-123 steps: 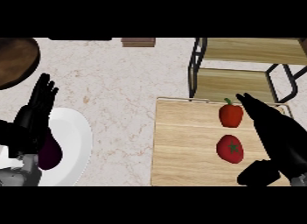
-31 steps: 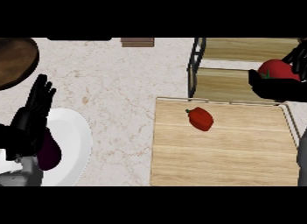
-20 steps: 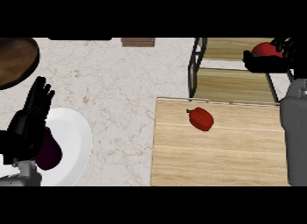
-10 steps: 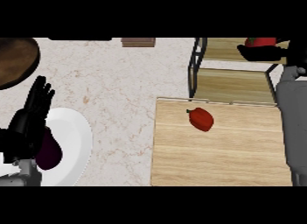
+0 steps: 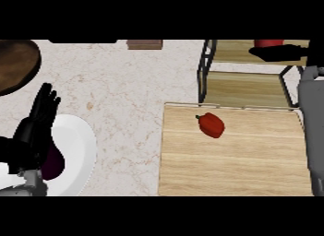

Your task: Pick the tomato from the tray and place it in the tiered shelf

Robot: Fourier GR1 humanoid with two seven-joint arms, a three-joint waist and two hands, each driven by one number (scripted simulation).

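Reaching over the tiered shelf (image 5: 246, 85), our right hand (image 5: 281, 52) has moved farther back, to the upper board. Its fingers are curled round the tomato (image 5: 268, 43), so we judge release is near. The tray (image 5: 232, 170) now keeps only the shifted red pepper (image 5: 211, 125). Our left hand (image 5: 36, 126) rests open at the left edge.

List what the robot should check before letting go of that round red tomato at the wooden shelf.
1. The round red tomato above the upper board of the black-framed wooden tiered shelf: ok.
2. Tomato touching that board: cannot tell.
3. The right hand curled on the tomato: ok.
4. The red pepper on the wooden tray, away from the shelf: ok.
5. The left hand open over the white plate: ok.
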